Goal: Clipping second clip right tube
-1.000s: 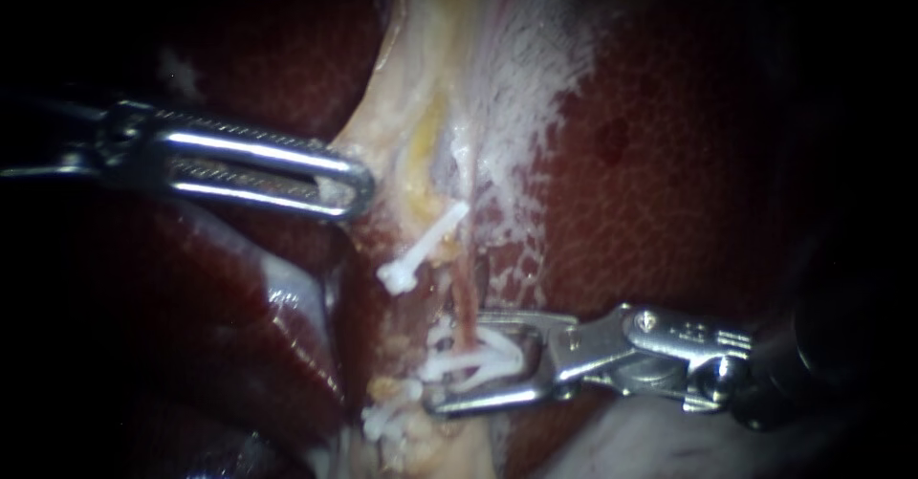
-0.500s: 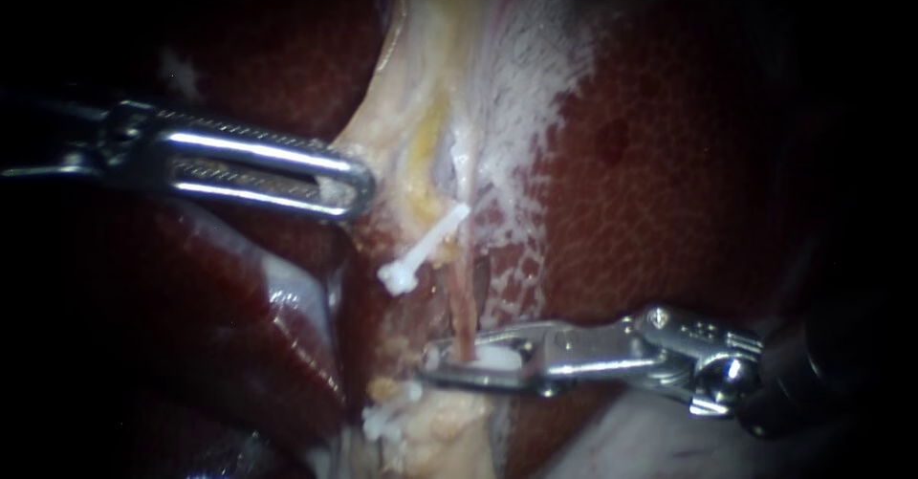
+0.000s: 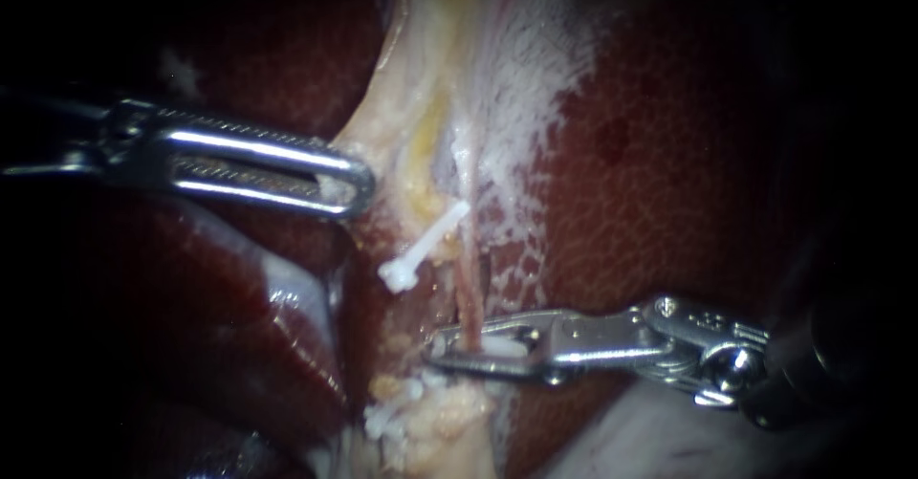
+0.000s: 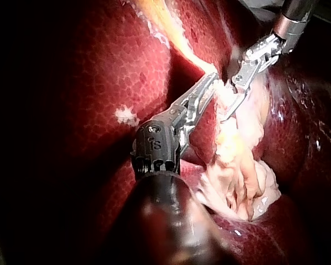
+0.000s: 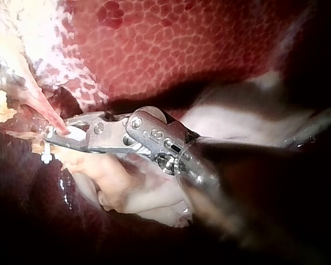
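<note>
A thin reddish tube [image 3: 469,288], the right one, runs down the pale tissue strip [image 3: 421,87] between dark red liver lobes [image 3: 669,173]. My right instrument [image 3: 448,353] comes in from the lower right, its jaws shut across this tube with a white clip [image 3: 497,349] between them. The right wrist view shows the same hold: right instrument [image 5: 54,136], clip [image 5: 75,131], tube [image 5: 44,109]. Higher up lies a slanted white clip [image 3: 423,248]. My left instrument [image 3: 354,185] has its slotted jaws shut on the strip's left edge; the left wrist view shows the left instrument [image 4: 211,81] likewise.
Several white clips [image 3: 392,420] cluster on the pale tissue below my right instrument's jaws. Liver surrounds the strip on both sides. Pale gallbladder tissue [image 5: 149,193] bulges under my right instrument's shaft. In the left wrist view my right instrument [image 4: 234,96] crosses just ahead of the left jaws.
My right instrument's jaws, open around the tube with the clip spread a second ago, have closed flat on the tube and clip. The left instrument has held still.
</note>
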`<state>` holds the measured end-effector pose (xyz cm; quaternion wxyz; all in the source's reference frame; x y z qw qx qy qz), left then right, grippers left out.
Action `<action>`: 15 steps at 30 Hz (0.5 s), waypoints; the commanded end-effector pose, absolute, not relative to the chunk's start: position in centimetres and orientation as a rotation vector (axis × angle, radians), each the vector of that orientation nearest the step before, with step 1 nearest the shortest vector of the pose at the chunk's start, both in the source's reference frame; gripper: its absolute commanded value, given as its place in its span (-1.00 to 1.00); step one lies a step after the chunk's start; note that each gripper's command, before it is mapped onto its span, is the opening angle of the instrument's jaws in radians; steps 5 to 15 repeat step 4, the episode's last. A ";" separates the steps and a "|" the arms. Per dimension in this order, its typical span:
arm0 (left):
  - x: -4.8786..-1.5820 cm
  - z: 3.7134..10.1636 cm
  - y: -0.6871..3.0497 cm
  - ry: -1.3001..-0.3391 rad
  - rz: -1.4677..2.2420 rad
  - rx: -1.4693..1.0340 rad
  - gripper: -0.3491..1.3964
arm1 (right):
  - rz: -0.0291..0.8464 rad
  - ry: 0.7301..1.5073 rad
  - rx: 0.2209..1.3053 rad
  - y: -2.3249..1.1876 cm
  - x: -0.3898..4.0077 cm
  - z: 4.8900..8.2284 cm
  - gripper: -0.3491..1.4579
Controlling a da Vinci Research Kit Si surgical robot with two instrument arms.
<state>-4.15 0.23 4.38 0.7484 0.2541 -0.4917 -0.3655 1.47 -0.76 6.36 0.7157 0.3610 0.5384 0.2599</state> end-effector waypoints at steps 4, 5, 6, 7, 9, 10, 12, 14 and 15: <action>-4.15 4.38 0.24 -1.075 -0.800 0.556 -1.00 | 0.578 1.191 0.801 -0.76 1.47 6.36 -1.00; -4.15 4.38 0.24 -1.075 -0.800 0.556 -1.00 | 0.578 1.191 0.801 -0.76 1.47 6.36 -1.00; -4.15 4.38 0.24 -1.075 -0.800 0.556 -1.00 | 0.578 1.191 0.801 -0.76 1.47 6.36 -1.00; -4.15 4.38 0.24 -1.075 -0.800 0.556 -1.00 | 0.578 1.191 0.801 -0.76 1.47 6.36 -1.00; -4.15 4.38 0.24 -1.075 -0.800 0.556 -1.00 | 0.578 1.191 0.801 -0.76 1.47 6.36 -1.00; -4.15 4.38 0.24 -1.075 -0.800 0.556 -1.00 | 0.578 1.191 0.801 -0.76 1.47 6.36 -1.00; -4.15 4.38 0.24 -1.075 -0.800 0.556 -1.00 | 0.578 1.191 0.801 -0.76 1.47 6.36 -1.00; -4.15 4.38 0.24 -1.075 -0.800 0.556 -1.00 | 0.578 1.191 0.801 -0.76 1.47 6.36 -1.00; -4.15 4.38 0.24 -1.075 -0.800 0.556 -1.00 | 0.578 1.191 0.801 -0.76 1.47 6.36 -1.00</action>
